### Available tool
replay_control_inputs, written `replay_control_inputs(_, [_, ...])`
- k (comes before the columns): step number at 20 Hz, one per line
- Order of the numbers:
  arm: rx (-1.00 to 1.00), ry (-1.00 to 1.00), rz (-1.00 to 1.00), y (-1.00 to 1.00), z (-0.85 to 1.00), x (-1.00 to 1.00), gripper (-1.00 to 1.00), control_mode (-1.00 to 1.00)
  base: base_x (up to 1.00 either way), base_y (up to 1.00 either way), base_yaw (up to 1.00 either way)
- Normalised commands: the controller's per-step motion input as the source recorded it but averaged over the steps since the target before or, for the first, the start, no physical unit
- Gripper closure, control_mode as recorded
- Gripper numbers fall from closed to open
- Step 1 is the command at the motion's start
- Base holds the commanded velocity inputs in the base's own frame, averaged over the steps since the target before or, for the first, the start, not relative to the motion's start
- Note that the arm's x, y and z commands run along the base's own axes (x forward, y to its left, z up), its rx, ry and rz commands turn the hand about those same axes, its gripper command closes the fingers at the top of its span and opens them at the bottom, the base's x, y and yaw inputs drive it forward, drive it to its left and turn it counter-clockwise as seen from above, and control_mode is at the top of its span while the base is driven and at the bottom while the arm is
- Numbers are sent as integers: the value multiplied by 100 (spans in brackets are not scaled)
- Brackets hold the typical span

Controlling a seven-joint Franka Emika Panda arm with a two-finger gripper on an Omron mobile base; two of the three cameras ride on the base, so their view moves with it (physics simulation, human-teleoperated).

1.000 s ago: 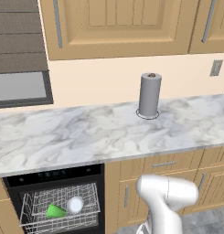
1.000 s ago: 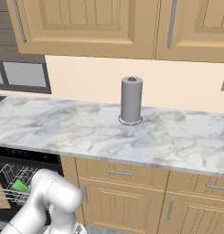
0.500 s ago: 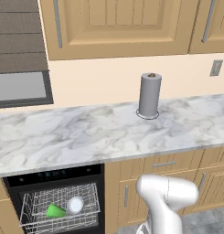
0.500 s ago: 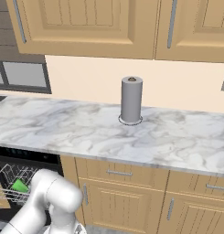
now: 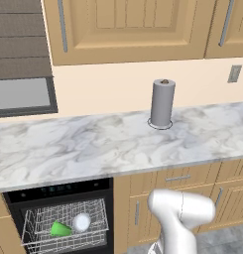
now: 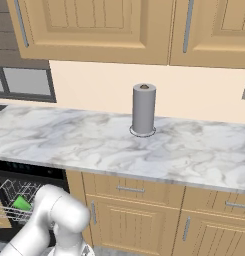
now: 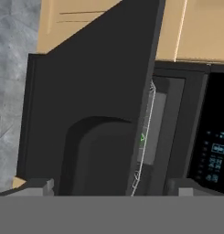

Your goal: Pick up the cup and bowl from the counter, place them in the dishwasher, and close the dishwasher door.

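A small bright green cup [image 5: 60, 228] lies on its side in the white wire rack [image 5: 38, 222] of the black dishwasher [image 5: 58, 191], which sits under the left part of the marble counter [image 5: 93, 144]. Just beside the cup, to its right and touching or nearly so, rests a small pale round bowl [image 5: 82, 222]. From the right base camera, the cup [image 6: 21, 203] shows as a green patch in the rack at the far left, partly behind the white arm [image 6: 56, 217]. In the hand camera, the flat black dishwasher door [image 7: 86, 105] stands partly raised, close in front of the lens, with a gap to the appliance's dark control strip [image 7: 214, 155]. The gripper's finger tips sit at the bottom edge there; they are wide apart. On the counter stands a tall grey paper-towel cylinder [image 5: 162, 103], below tan wall cabinets [image 5: 128, 27].
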Motion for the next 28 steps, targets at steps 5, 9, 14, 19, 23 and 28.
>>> replay_control_inputs(5, [-6, -11, 0, 0, -70, 0, -100, -100, 0, 0, 0])
replay_control_inputs(9, [-9, -12, 0, 0, -73, 0, -100, -100, 0, 0, 0])
replay_control_inputs(14, [-16, -15, 0, 0, -68, 0, -100, -100, 0, 0, 0])
replay_control_inputs(19, [-19, -15, 0, 0, -70, 0, -100, -100, 0, 0, 0])
replay_control_inputs(23, [-22, -17, 0, 0, -67, 4, -100, -100, 0, 0, 0])
replay_control_inputs(28, [-26, -19, 0, 0, -54, 19, -100, -100, 0, 0, 0])
